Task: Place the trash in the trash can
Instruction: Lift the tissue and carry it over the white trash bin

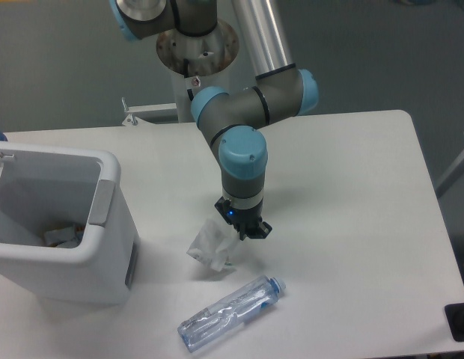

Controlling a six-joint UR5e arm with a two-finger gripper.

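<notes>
Paper wad (210, 247) pinched in the pincer (233, 241), bare table (352, 194) between it and trash can (105, 224)

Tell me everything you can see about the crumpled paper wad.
The paper wad is white, crumpled paper with irregular folds and a pointed top. It hangs just above the white table, between the trash can and the water bottle, apart from both. The tool is right at its upper right edge, gripping it. A faint shadow lies under it.
</notes>
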